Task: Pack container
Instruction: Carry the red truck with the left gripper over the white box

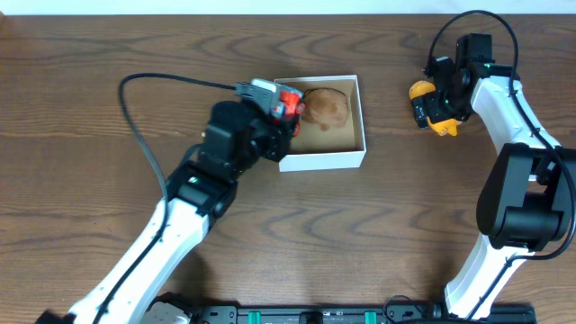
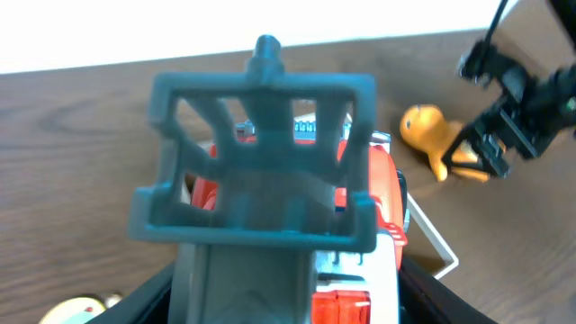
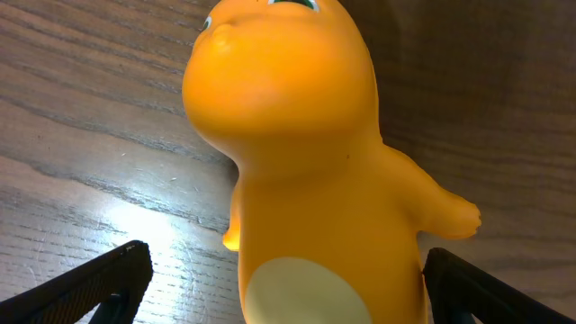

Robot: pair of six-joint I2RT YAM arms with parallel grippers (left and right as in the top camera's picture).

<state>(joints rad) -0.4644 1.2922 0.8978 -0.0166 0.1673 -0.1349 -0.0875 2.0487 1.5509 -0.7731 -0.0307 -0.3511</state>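
The container (image 1: 324,160) is a low white box with a tan inside, at the table's middle. A brown toy (image 1: 326,108) lies in its far part. My left gripper (image 1: 274,112) is shut on a grey, red and white toy truck (image 1: 277,97) and holds it over the box's left edge. In the left wrist view the truck (image 2: 261,180) fills the space between the fingers (image 2: 288,306), and a box corner (image 2: 432,243) shows beyond. An orange toy (image 1: 420,90) lies at the right. My right gripper (image 1: 435,110) is open and straddles it (image 3: 297,153), with the fingers (image 3: 288,288) on either side.
A black cable (image 1: 144,135) loops across the table left of the box. The right arm (image 1: 517,189) runs down the right side. A small pale object (image 2: 76,310) shows at the bottom left of the left wrist view. The orange toy (image 2: 432,135) also shows there.
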